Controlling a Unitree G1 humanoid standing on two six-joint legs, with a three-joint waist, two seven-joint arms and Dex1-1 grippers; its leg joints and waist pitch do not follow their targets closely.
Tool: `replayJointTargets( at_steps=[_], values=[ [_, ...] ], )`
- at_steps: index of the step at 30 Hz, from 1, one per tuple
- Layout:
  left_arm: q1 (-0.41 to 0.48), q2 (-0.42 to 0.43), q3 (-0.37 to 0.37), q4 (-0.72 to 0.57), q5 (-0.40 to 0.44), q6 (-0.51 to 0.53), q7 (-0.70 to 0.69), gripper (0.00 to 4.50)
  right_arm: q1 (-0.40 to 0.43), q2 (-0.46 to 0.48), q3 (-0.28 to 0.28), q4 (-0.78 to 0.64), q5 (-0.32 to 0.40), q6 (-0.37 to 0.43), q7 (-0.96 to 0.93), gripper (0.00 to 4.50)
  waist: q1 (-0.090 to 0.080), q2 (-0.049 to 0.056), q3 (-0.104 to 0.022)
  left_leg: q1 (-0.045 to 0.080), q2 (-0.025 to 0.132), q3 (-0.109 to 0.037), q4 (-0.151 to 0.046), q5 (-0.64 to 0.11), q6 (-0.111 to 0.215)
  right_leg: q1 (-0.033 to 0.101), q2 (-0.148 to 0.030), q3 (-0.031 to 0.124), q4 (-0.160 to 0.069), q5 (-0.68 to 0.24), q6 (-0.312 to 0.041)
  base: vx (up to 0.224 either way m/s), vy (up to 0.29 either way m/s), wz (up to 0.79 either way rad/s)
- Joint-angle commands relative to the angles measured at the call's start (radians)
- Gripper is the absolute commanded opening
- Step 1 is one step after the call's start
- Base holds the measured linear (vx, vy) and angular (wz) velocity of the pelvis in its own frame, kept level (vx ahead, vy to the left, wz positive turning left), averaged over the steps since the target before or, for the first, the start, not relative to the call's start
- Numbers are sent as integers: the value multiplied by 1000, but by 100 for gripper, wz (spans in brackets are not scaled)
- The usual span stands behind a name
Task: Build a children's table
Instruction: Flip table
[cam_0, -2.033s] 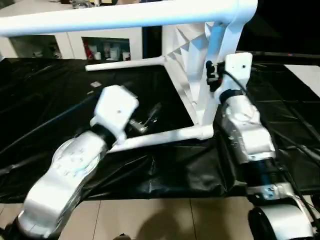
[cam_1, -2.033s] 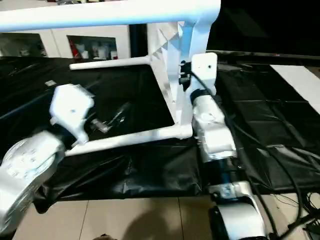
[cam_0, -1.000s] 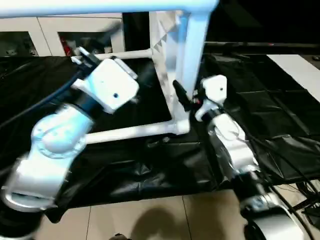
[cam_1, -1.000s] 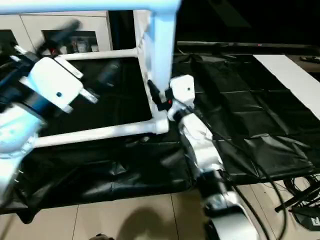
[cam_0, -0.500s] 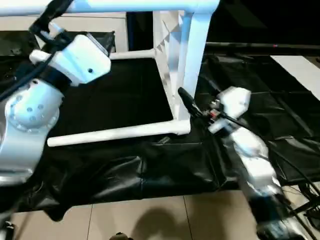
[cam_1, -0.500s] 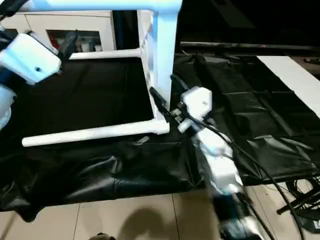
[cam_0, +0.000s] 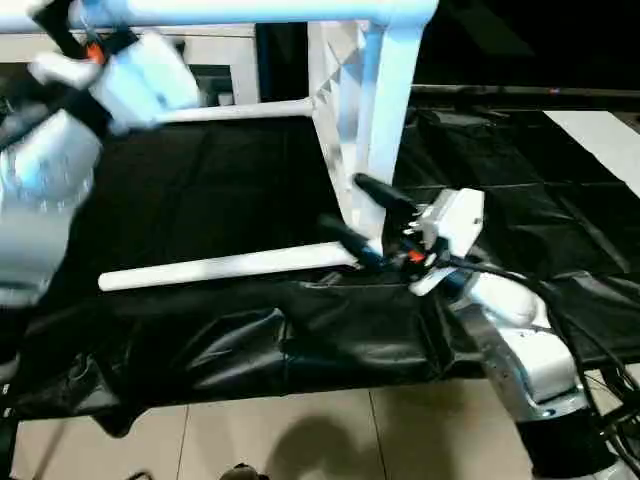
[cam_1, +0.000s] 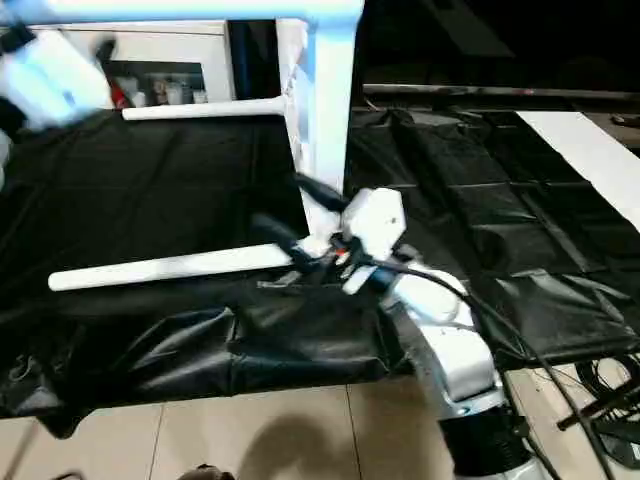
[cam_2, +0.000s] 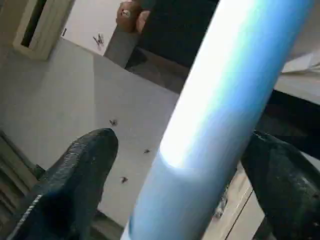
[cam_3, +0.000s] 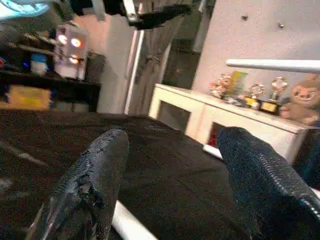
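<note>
Right gripper (cam_0: 362, 218): jaws wide, holding nothing. One finger sits at the near lower leg's (cam_0: 225, 266) socket end, the other just above it beside the upright tabletop (cam_0: 352, 120). In the right wrist view that leg passes low between the two fingers (cam_3: 95, 180), not pinched.

Left gripper (cam_2: 165, 165): also wide. In the left wrist view the upper leg (cam_0: 215, 12) runs straight through the gap, a finger either side, neither visibly touching. Not a grip yet.

Where the children's table is: on its side on the black sheet (cam_0: 240, 330), top standing on edge right ahead of the right gripper and ribbed underside facing the robot's left. The legs stick out level from it toward the robot's left. Three show: the upper one, the near lower one on the sheet, and a far lower one (cam_0: 240, 110) behind. The legs' long axes run left-right; the tabletop's plane runs away from the robot.

Doing the step well, as I read it (seat/check legs, or get ready to turn it upright):
- centre each leg between the fingers before closing
- right hand grips close to the socket, not out on the taper, for less leverage on the joint
- push along the leg axis, not across it
- watch the tabletop; on edge it looks tippy.
</note>
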Motion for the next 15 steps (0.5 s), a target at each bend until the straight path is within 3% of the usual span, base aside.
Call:
replayJointTargets(
  at_steps=[1, 3, 15],
  values=[
    [-15, -9, 8, 18, -11, -2, -9, 410, 0, -1, 13, -44, 29, 33, 16, 317, 2, 25, -61, 41, 22, -17, -83, -387, -79, 20, -31, 24, -65, -122, -147, 0, 0, 0],
    [-17, -14, 10, 24, -14, 0, -12, 400, 2, 2, 18, -59, 42, 49, 26, 317, 1, 22, -61, 40, 21, -17, -83, -379, -77, 21, -31, 23, -65, -111, -145, 0, 0, 0],
    [-36, -36, 14, 59, -17, 21, -40, 300, -7, 18, 26, -96, 71, 105, 31, 317, 7, 25, -59, 43, 22, -18, -85, -401, -86, 16, -34, 25, -70, -161, -135, 0, 0, 0]
  ],
)
